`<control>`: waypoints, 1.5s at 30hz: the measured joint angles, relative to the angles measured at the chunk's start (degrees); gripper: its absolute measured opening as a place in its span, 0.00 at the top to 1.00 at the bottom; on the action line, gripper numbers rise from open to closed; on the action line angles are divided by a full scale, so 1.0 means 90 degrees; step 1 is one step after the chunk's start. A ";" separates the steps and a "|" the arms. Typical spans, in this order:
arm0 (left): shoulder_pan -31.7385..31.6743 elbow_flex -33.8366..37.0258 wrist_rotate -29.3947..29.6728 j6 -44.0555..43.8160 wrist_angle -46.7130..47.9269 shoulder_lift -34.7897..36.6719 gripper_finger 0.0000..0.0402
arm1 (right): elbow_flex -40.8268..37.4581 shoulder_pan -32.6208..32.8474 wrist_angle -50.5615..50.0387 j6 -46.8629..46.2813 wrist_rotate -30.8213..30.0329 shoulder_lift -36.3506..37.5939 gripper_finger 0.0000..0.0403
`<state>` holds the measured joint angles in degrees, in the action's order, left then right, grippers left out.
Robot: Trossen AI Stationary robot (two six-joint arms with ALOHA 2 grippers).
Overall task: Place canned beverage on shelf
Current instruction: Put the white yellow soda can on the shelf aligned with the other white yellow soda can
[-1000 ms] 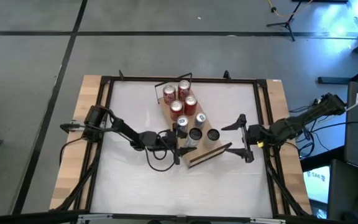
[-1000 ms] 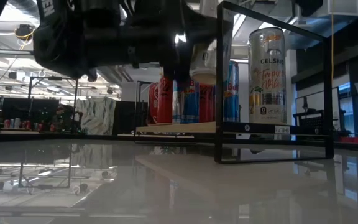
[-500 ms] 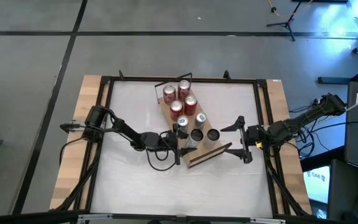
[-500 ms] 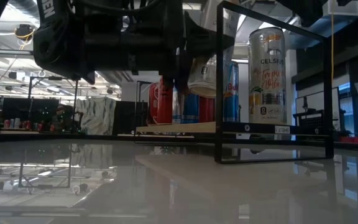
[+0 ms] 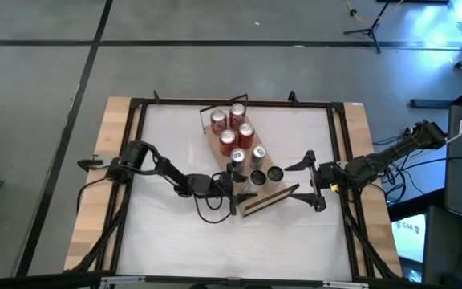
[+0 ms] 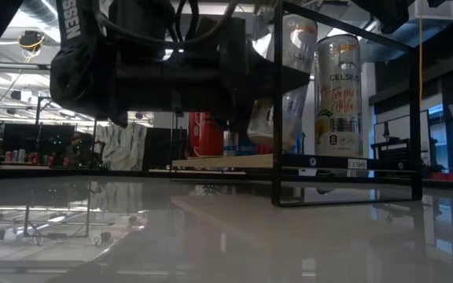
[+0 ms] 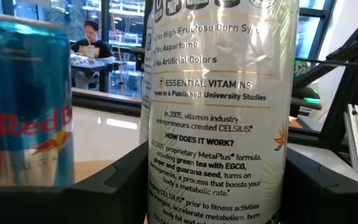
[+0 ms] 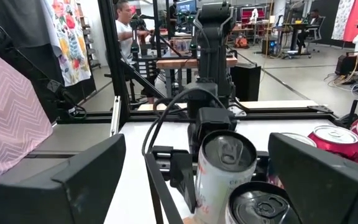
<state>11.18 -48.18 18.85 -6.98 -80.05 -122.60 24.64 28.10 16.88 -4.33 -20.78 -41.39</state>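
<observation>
The left gripper [image 5: 236,191] reaches in from nine o'clock over the white worktop [image 5: 167,233] and is clamped around a tall white slim beverage can printed with small text and a palm-leaf design [image 7: 219,118]. Its dark fingers [image 7: 114,186] press both flanks of that can, jaws part-way apart across the can's width. In the low view the can [image 6: 281,94] hangs tilted, its base clear of the board, just inside the thin black wire rail [image 6: 344,102] at the near end.

The long rectangular light-wood shelf with black wire rails [image 5: 265,199] lies diagonally at the worktop's centre. The held can sits over its five o'clock end, close beside a blue-and-silver slim energy-drink can [image 7: 23,106]. At three o'clock of the held one, a second white can of the same brand [image 6: 338,94] stands upright by the rail. Four red cola cans [image 5: 233,124] cluster at the shelf's eleven o'clock end.

The right gripper [image 5: 310,179] waits at three o'clock of the shelf, just beside its end, jaws spread wide and holding nothing.
</observation>
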 joint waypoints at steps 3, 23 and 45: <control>0.0000 -0.0016 0.0002 -0.0013 0.0040 -0.0005 0.40 | 0.0000 0.0000 -0.0002 -0.0026 0.0000 0.0000 0.03; 0.0015 -0.0022 0.0010 0.0007 0.0509 0.0009 0.35 | 0.0000 0.0000 -0.0022 -0.0034 0.0050 0.0000 0.03; 0.0015 -0.0020 -0.0039 -0.0036 0.0551 0.0009 0.33 | 0.0000 0.0000 -0.0041 -0.0032 0.0051 0.0000 0.03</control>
<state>11.31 -48.36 18.50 -7.31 -75.09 -122.52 24.64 28.10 16.51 -4.62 -20.32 -41.39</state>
